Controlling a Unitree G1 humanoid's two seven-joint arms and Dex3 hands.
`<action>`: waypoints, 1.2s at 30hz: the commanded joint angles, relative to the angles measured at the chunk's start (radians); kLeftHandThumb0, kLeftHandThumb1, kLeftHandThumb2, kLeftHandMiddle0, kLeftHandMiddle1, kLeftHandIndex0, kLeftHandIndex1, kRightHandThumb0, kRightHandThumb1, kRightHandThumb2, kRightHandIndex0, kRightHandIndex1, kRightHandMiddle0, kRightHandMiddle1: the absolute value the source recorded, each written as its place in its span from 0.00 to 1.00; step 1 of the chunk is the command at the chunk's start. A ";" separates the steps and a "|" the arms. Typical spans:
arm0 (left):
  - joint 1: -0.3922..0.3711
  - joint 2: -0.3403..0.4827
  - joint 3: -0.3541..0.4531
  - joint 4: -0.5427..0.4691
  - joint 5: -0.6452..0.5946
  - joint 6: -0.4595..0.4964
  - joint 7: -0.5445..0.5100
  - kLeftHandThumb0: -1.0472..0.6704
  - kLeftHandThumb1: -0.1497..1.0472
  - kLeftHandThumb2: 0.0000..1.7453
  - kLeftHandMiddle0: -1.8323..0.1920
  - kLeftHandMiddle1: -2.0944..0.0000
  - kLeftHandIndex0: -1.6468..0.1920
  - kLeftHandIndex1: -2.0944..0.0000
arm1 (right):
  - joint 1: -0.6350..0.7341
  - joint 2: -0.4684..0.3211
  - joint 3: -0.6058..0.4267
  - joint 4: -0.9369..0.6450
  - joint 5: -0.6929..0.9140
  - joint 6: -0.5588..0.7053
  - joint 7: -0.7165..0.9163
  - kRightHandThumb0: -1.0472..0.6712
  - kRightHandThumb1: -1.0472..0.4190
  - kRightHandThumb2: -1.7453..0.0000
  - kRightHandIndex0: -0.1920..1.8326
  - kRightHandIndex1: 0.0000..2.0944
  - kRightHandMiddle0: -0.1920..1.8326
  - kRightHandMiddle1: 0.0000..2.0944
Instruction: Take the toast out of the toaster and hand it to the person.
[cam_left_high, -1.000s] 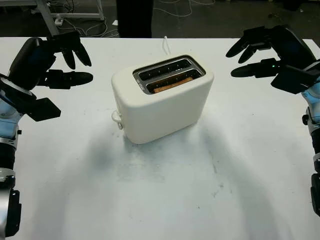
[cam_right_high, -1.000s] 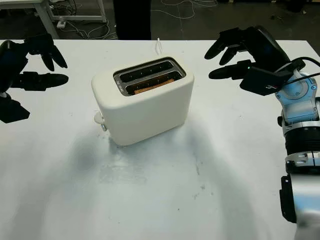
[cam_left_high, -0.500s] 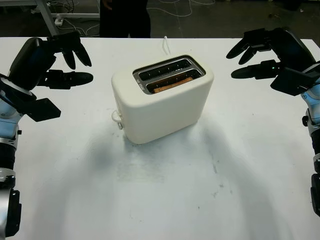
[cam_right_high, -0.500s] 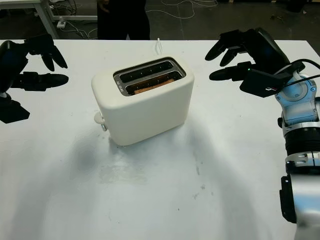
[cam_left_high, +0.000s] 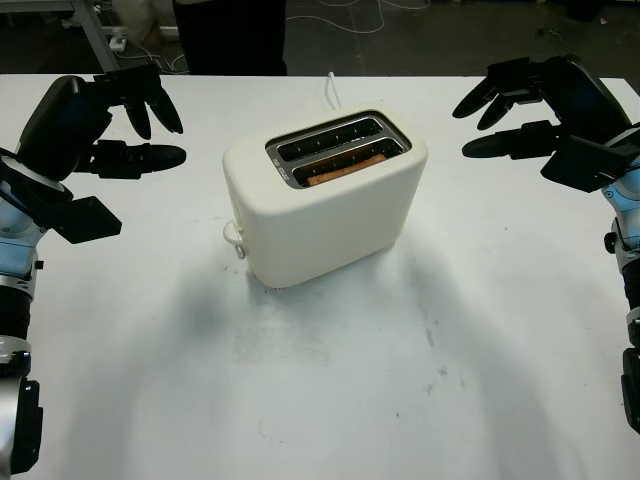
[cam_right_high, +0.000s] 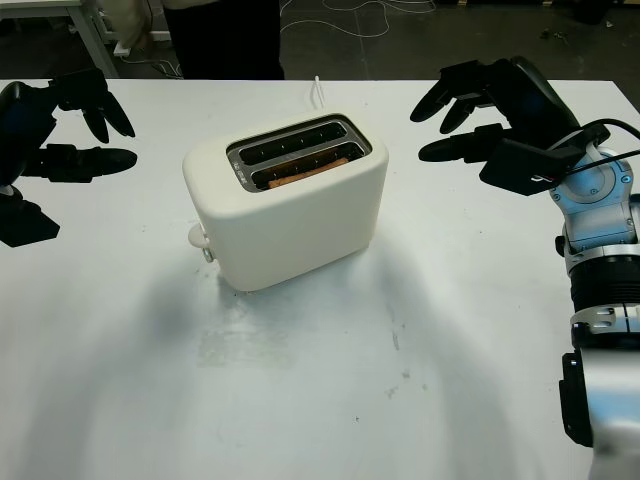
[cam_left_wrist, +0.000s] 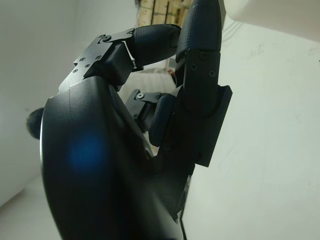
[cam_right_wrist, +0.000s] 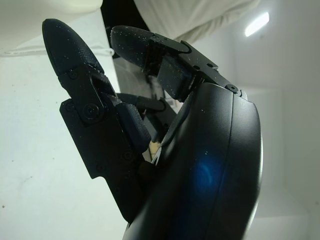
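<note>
The toast (cam_left_high: 345, 170) is still being left in the toaster (cam_left_high: 325, 205) at table centre, in the slot nearer the robot, while the person (cam_left_high: 228, 38) at twelve o'clock is being seen to shift a little. Nothing is being held: the left hand (cam_left_high: 120, 125) at ten o'clock and the right hand (cam_left_high: 525, 105) at two o'clock are being kept open (both well apart from the toaster), so the reach is not yet begun.

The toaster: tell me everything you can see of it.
The toaster is a cream, rounded two-slot model, looking like matte plastic, with a dark metal-rimmed top. It stands upright mid-table, turned at an angle. A slice of toast sits low in the nearer slot; the far slot looks empty. A small knob juts from its left end. A white cord trails behind. Neither hand touches it.
</note>
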 joint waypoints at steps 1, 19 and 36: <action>-0.001 -0.004 -0.001 0.000 -0.007 -0.006 0.005 0.16 0.89 0.19 0.57 0.19 0.63 0.26 | 0.007 0.003 -0.007 0.004 0.009 -0.006 -0.003 0.13 0.21 1.00 0.51 0.49 0.50 0.35; -0.007 -0.006 -0.003 0.019 -0.012 -0.018 0.001 0.16 0.89 0.19 0.57 0.18 0.63 0.26 | 0.017 0.018 -0.023 0.001 0.023 -0.010 -0.029 0.18 0.20 1.00 0.51 0.48 0.51 0.34; 0.019 -0.007 0.008 0.030 -0.021 0.000 0.005 0.17 0.89 0.18 0.58 0.19 0.63 0.27 | 0.012 0.014 -0.020 0.052 0.015 -0.082 -0.044 0.19 0.17 0.99 0.56 0.48 0.53 0.34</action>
